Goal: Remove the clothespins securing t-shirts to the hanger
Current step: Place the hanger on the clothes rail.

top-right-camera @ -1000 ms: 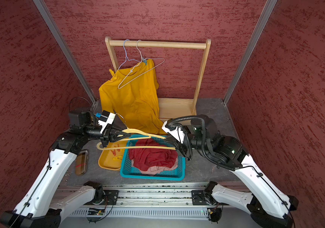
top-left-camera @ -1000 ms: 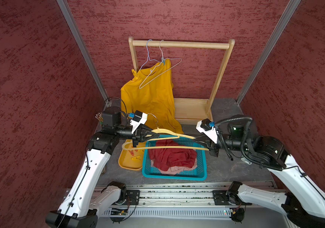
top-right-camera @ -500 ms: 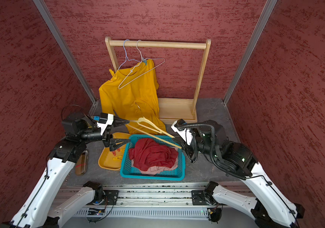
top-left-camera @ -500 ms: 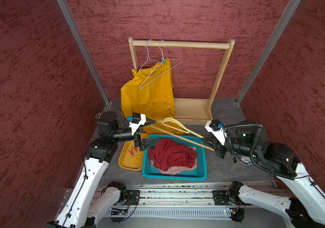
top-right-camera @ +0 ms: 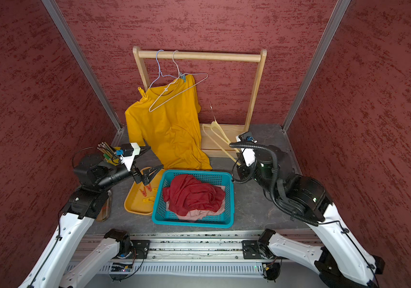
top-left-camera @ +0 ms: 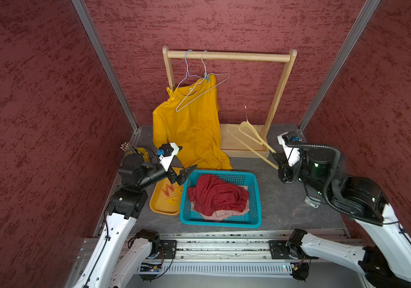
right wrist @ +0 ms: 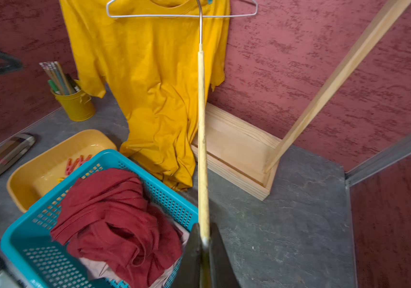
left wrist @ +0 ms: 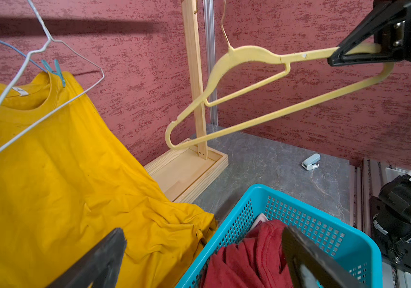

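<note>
Left tool (top-right-camera: 153, 158) spread wide, holding nothing, above yellow tray (top-left-camera: 162, 208). Right tool (right wrist: 204, 249) clamped tight on cream hanger (left wrist: 249, 56). Mustard t-shirt (top-left-camera: 189, 129) hangs at wooden rack (top-left-camera: 227, 56), blue clothespin (top-left-camera: 207, 78) and yellow clothespin (top-left-camera: 170, 92) on it. Loose clothespins (top-left-camera: 168, 192) lie in tray. Red t-shirt (top-left-camera: 217, 194) heaped in teal basket (top-left-camera: 220, 223).

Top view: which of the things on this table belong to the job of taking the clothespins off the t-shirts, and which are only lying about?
Job: yellow t-shirt, its blue clothespin and yellow clothespin, white wire hanger, cream hanger, loose clothespins in the yellow tray, red t-shirt and pink t-shirt in the teal basket.

Lying about: pencil cup, small grey object, dark flat case.
</note>
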